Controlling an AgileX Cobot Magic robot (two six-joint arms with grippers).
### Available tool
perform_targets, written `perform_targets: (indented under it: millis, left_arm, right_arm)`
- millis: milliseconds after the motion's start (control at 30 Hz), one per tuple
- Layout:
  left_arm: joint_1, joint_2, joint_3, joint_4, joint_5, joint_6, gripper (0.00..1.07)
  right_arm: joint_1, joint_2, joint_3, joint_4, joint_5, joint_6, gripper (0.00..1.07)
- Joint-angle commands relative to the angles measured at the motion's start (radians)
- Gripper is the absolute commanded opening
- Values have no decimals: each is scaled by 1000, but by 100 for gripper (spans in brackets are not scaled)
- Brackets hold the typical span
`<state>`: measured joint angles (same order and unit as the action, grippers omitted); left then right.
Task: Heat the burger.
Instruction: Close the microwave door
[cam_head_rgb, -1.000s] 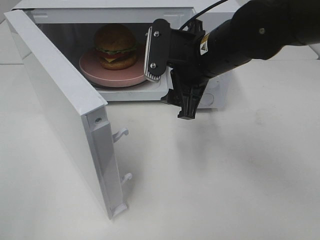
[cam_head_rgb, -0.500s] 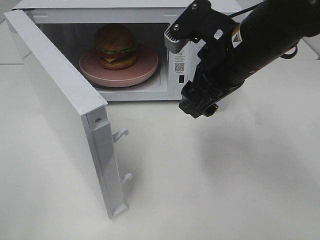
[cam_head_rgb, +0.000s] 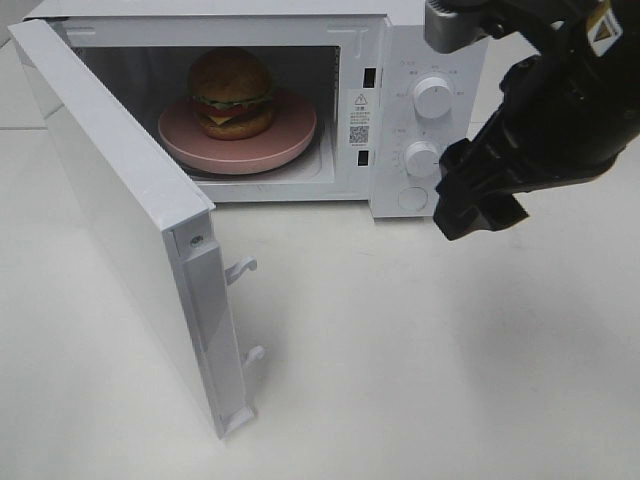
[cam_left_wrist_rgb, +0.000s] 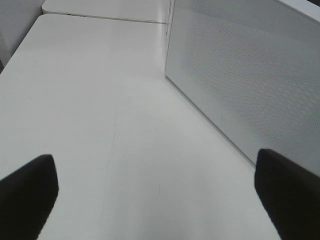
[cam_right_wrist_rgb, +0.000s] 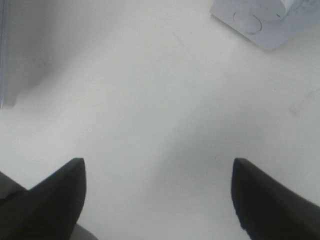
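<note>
The right claw (cam_head_rgb: 478, 208) has pulled back from the microwave (cam_head_rgb: 370, 30) to the frame's right edge, jaws wide and empty. The burger (cam_head_rgb: 232, 92) sits on the pink plate (cam_head_rgb: 290, 135) inside, upper left. The left claw (cam_left_wrist_rgb: 155, 172) also gapes empty. The door (cam_head_rgb: 110, 200) still needs closing.

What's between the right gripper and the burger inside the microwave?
In the exterior high view, the white microwave's control panel, with two round white knobs, stands between the black right gripper and the tall golden-bun burger.
</note>
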<state>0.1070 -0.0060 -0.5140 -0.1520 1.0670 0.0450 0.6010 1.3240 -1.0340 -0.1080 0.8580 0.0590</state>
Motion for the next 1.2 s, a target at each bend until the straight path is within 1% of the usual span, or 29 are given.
perform_targets:
  millis: [33, 100, 267, 600, 800, 867, 900, 933, 967, 1000, 1033, 1067, 1100, 1133, 1167, 1200]
  left_arm:
    - [4, -16, -1, -1, 0, -3, 100]
    - [4, -16, -1, -1, 0, -3, 100]
    - [4, -16, -1, -1, 0, -3, 100]
    - [4, -16, -1, -1, 0, -3, 100]
    - [4, -16, -1, -1, 0, -3, 100]
    - [4, -16, -1, -1, 0, -3, 100]
    - [4, -16, -1, -1, 0, -3, 100]
    - [4, -16, -1, -1, 0, -3, 100]
    - [4, -16, -1, -1, 0, -3, 100]
    - [4, -16, -1, -1, 0, -3, 100]
    - [4, -16, -1, -1, 0, -3, 100]
    - [4, -16, -1, -1, 0, -3, 100]
    - [4, -16, -1, -1, 0, -3, 100]
    - [4, -16, -1, -1, 0, -3, 100]
    - [4, -16, -1, -1, 0, -3, 100]
    - [4, -16, -1, -1, 0, -3, 100]
  right_arm:
    - [-4, -35, 5, 0, 66, 18, 76]
    - [-4, -72, 6, 2, 125, 18, 76]
    - [-4, -133, 6, 3, 196, 23, 76]
    - [-4, -277, 6, 6, 287, 34, 76]
    - [-4, -346, 6, 10, 302, 38, 76]
    - [-4, -407, 6, 8, 314, 43, 76]
    - [-4, -407, 6, 8, 314, 43, 76]
    - [-4, -418, 12, 7, 315, 49, 76]
    - [-8, -440, 40, 2, 313, 55, 76]
    - [-8, -440, 40, 2, 313, 55, 76]
    - [-17, -448, 56, 4, 310, 55, 76]
    - [-61, -474, 97, 6, 306, 55, 76]
    - [-61, -474, 97, 6, 306, 55, 76]
    - [-123, -508, 144, 6, 292, 54, 76]
    - [-123, -508, 144, 6, 292, 54, 76]
    - [-149, -524, 162, 6, 285, 52, 76]
